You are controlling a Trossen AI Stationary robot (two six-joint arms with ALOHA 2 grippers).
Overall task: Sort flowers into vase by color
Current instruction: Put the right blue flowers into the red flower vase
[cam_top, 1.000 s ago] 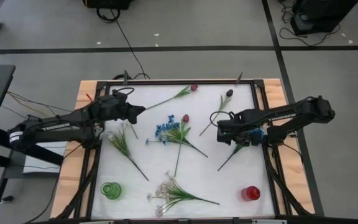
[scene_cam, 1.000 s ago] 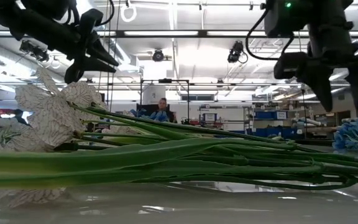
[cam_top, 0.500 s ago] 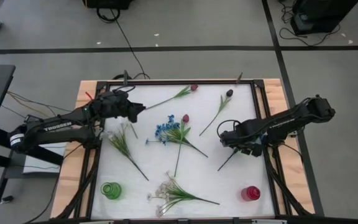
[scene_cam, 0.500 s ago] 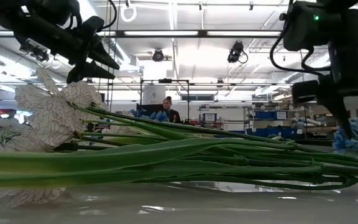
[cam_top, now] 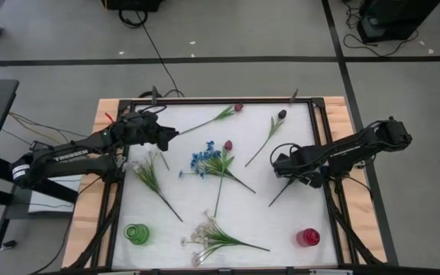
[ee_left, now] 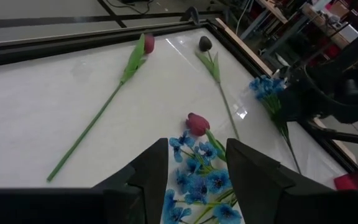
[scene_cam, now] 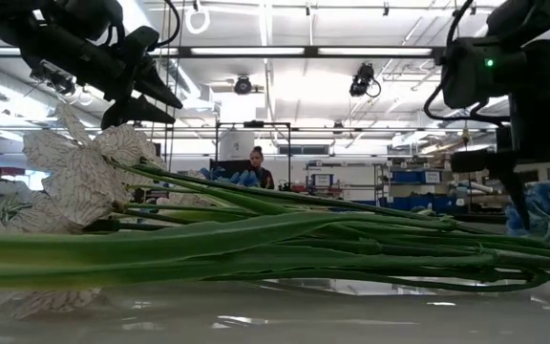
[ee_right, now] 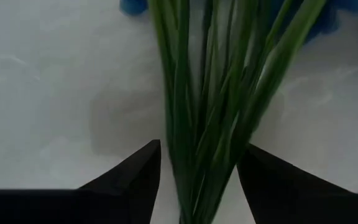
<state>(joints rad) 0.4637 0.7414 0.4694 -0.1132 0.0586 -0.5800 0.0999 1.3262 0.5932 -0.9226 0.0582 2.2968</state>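
Right wrist view: right gripper point(ee_right: 197, 180) spread wide, straddling blue flower stems point(ee_right: 210, 112) flat on table point(ee_right: 42, 93) near its right edge. Close squarely, low on the bunch, gathering every stem. Left gripper point(ee_left: 196, 165) open, empty, over the table's upper left.

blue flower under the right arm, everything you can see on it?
The blue flower lies flat on the white table near its right edge. It is a bundle of thin green, plastic-looking stems, with its blue blossoms mostly hidden under the arm. The right pincer is open, straddling the stems low over the table, not yet closed.
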